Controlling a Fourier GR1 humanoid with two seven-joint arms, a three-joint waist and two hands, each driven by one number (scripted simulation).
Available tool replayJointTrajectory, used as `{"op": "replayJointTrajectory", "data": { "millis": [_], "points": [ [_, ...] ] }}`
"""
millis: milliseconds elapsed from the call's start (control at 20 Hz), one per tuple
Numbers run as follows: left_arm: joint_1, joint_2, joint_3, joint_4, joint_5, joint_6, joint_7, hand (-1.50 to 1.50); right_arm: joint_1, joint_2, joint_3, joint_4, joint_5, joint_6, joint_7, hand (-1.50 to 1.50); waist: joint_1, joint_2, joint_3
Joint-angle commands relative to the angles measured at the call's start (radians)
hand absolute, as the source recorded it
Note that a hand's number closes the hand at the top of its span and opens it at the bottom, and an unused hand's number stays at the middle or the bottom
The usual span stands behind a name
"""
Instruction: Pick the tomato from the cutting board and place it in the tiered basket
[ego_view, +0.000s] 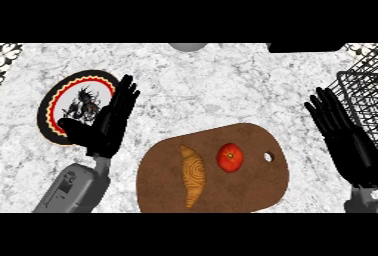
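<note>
A red tomato (230, 157) lies on the brown wooden cutting board (251, 187), right of its middle and beside the board's small handle hole. The black wire tiered basket (362, 95) stands at the right edge, only partly in view. My right hand (345, 137) is open with straight fingers pointing up, between the board and the basket, apart from the tomato. At the left, my left hand (107, 122) rests open with fingers up, partly over a plate.
A croissant (193, 174) lies on the board left of the tomato. A round plate (70, 97) with a red, yellow and black rim sits at the left on the marble counter (214, 90). A grey object (188, 46) shows at the top edge.
</note>
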Motion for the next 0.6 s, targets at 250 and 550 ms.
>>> {"op": "replayJointTrajectory", "data": {
  "millis": [250, 550],
  "points": [
    [-0.031, 0.087, -0.017, 0.013, -0.162, 0.074, -0.032, 0.0, -0.282, 0.082, 0.048, 0.115, -0.359, 0.337, 0.021, 1.5, 0.166, 0.003, 0.022],
    [-0.031, 0.064, -0.043, 0.013, -0.175, 0.088, -0.006, 0.0, -0.298, 0.101, 0.104, 0.344, -0.588, 0.543, 0.215, -1.5, 0.151, 0.015, 0.019]
  ]
}}
